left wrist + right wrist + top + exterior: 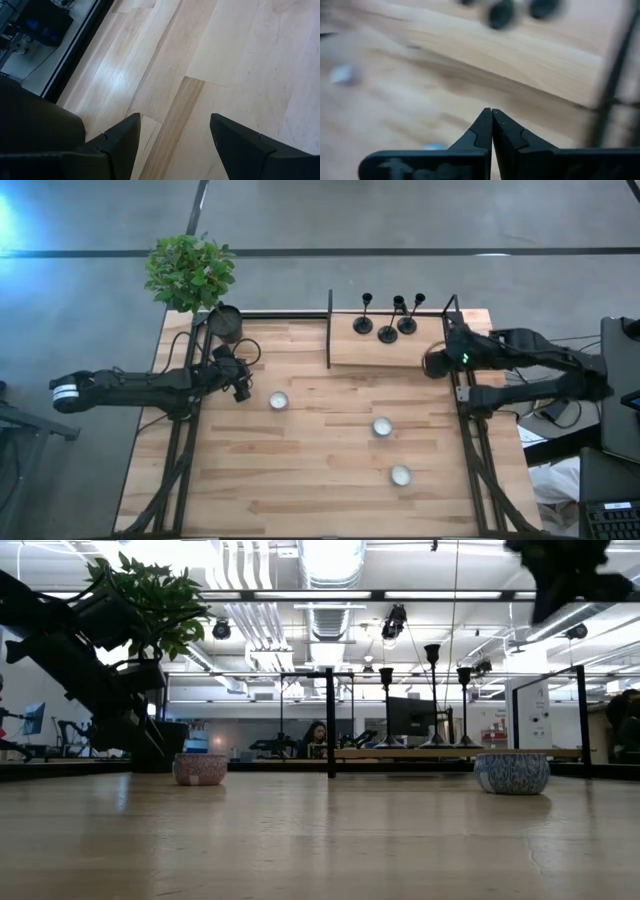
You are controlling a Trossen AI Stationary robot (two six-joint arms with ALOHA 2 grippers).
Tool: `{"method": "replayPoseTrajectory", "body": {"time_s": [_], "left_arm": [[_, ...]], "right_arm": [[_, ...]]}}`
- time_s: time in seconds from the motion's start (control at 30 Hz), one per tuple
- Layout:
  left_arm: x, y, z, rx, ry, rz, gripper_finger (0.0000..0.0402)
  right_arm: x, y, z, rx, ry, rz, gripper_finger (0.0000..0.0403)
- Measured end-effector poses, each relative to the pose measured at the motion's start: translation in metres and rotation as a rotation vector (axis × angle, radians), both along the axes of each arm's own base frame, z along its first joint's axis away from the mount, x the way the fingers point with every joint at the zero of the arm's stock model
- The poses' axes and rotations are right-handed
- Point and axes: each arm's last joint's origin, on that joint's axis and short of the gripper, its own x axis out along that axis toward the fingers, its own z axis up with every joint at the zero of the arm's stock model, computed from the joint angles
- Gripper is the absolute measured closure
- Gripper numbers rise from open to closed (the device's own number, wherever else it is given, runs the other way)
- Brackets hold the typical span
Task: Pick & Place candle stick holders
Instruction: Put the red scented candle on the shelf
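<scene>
Dark jointed arms; left arm [130, 385] white-banded (right arm [520, 360] green-lit).

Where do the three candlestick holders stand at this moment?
In the high view, the candle stick holders stand close together on the raised wooden shelf at the table's far edge, right of centre, beside the shut right gripper.

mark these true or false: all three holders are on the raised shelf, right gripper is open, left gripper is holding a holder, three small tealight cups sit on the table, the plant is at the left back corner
1. All three holders stand on the raised shelf. True.
2. The right gripper is open. False: its fingers are closed together, empty.
3. The left gripper holds a holder. False: it is open over bare table, holding nothing.
4. Three small cups sit on the table. True.
5. The plant is at the table's left back corner. True.
</scene>
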Motion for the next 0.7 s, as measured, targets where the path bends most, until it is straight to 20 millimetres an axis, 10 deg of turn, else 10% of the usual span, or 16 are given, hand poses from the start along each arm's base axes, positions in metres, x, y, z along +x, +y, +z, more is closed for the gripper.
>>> {"method": "replayPoseTrajectory", "body": {"time_s": [0.3,0.7], "left_arm": [[0.000,0.000,0.000,0.000,0.000,0.000,0.0156],[0.000,0.000,0.000,0.000,0.000,0.000,0.0156]], "right_arm": [[0.031,0.073,0.038,-0.130,-0.113,0.413,0.0395],[0.086,0.151,0.030,0.032,0.113,0.682,0.0394]]}}
